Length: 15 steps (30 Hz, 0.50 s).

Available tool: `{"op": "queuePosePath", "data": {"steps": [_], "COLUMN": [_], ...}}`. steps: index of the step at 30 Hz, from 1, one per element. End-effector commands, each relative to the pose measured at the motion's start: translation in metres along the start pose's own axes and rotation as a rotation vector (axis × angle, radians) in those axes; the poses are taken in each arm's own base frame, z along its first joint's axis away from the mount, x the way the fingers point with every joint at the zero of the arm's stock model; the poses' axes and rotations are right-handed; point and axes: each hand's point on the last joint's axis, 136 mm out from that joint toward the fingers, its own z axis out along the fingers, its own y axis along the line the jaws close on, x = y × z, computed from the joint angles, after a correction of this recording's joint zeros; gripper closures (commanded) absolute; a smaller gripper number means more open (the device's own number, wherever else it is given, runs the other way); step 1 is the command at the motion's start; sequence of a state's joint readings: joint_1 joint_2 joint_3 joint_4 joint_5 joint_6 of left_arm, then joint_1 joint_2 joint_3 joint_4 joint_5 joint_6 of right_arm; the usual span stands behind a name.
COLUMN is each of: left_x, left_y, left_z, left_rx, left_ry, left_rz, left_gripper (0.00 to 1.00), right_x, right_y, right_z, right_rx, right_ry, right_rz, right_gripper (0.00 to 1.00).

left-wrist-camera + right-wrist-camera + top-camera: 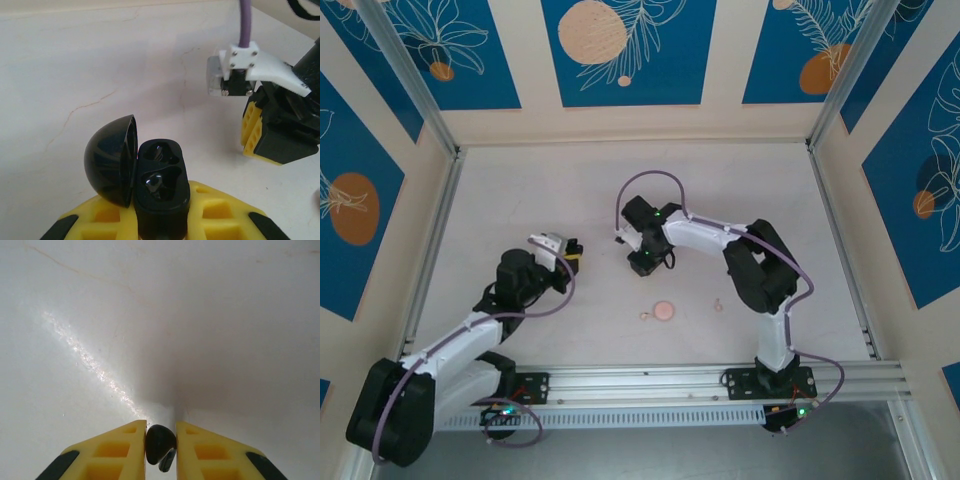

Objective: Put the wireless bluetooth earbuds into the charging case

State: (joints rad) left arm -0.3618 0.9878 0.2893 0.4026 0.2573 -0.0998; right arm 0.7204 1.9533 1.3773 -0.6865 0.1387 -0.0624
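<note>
Black earbud (157, 442) pinched tight between the yellow fingers (120, 445) of the right pincer (161, 432), round head up, stem slanting down toward the wrist camera. Hangs over white tabletop (150, 315).

Black charging case (161, 185) squeezed in the left pincer (160, 217), long side running away from that wrist, lid (111, 160) swung open to the left. Something dark and shiny in the near cup; far cup too dark to tell. Right pincer off to the case's right, well apart.

Round pink disc (663, 310) flat on the tabletop, one tiny pink bud (645, 317) just beside it, another pink bud (718, 305) further right.
</note>
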Motion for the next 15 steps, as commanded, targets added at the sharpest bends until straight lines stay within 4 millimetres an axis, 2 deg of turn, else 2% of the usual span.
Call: {"op": "queuePosePath", "data": {"steps": [1, 5, 11, 15], "left_x": [-0.027, -0.024, -0.009, -0.007], "left_y": [-0.014, -0.024, -0.050, -0.064], "left_z": [0.005, 0.017, 0.042, 0.055], "left_rx": [0.067, 0.095, 0.166, 0.209], "left_ry": [-0.072, -0.056, -0.002, -0.007], "left_rz": [0.012, 0.028, 0.083, 0.090], "left_gripper": [0.92, 0.93, 0.93, 0.94], "right_x": [-0.017, -0.018, -0.017, -0.015], "right_y": [0.001, -0.001, -0.009, -0.016], "right_z": [-0.015, -0.023, -0.038, -0.051], "right_rx": [-0.029, -0.063, -0.098, -0.127], "right_ry": [-0.142, -0.229, -0.362, -0.444], "right_rz": [0.046, 0.083, 0.147, 0.194], "right_gripper": [0.81, 0.81, 0.81, 0.81]}}
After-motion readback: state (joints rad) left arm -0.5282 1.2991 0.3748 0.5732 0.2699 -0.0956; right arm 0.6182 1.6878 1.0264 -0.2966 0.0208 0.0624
